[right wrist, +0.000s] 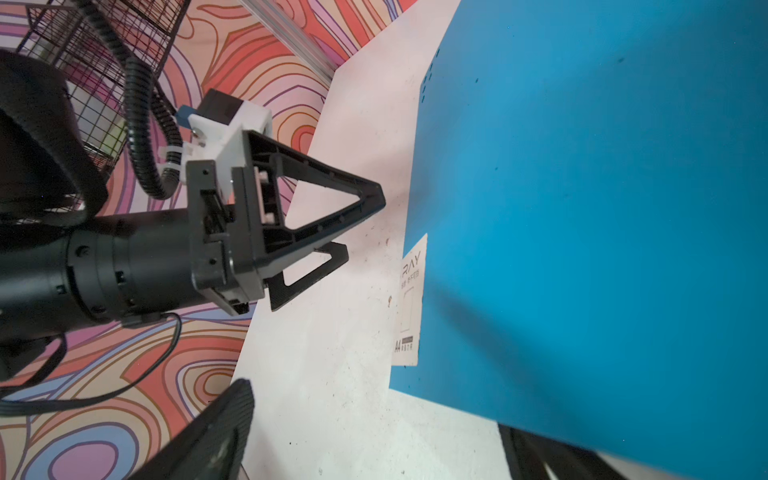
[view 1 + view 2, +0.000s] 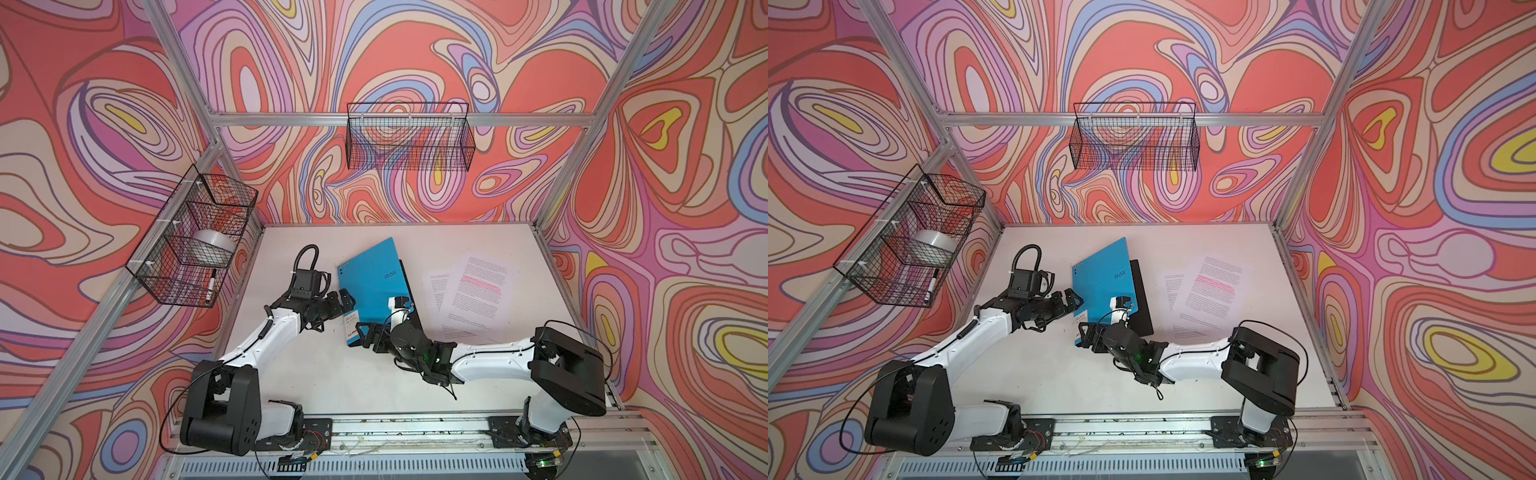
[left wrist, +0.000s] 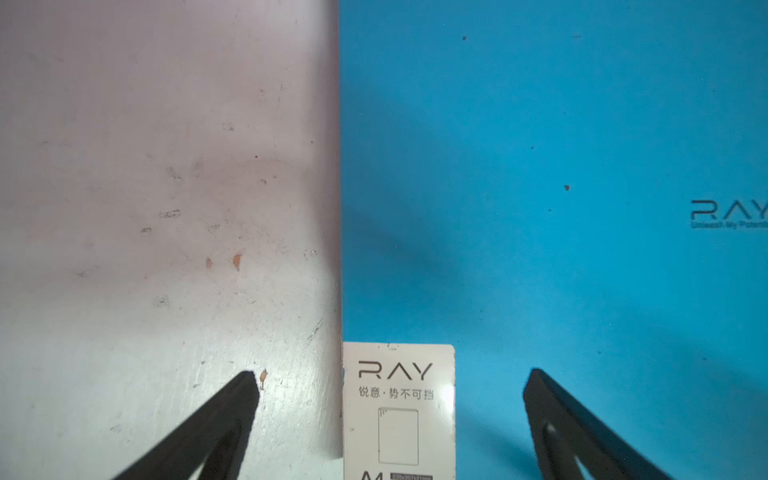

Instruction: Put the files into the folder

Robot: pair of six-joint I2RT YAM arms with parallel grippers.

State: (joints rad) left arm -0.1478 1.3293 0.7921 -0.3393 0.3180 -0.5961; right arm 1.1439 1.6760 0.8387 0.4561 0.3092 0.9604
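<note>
looking down on a blue "ray" folder (image 2: 374, 282) lying partly open near the middle of the white tabletop (image 2: 332, 382). the blue cover is facing up and sitting slightly askew of the black inner panel (image 2: 1140, 293), which is peeking out along its right edge in both top views. finding the files (image 2: 478, 299) outside it, lying loosely overlapped on the tabletop just to the right of the folder, the top sheet (image 2: 482, 283) carrying pink highlighted lines.

seeing the left hand (image 3: 390, 376) hanging released at the folder's left edge, fingers (image 3: 216, 419) spread wide. one is hovering over bare tabletop and one over the blue cover, with the white corner label (image 3: 399, 411) lying between them, gripping nothing.

seeing the right hand (image 1: 374, 411) at the folder's near corner, likewise spread wide and clasping nothing visible. one finger is showing over the tabletop, the other side getting lost at the cover's edge, so not telling whether anything is touching there.

spotting a wire basket (image 2: 191, 237) hanging on the left wall, holding a tape roll (image 2: 214, 245) and a marker (image 2: 211, 286).
</note>
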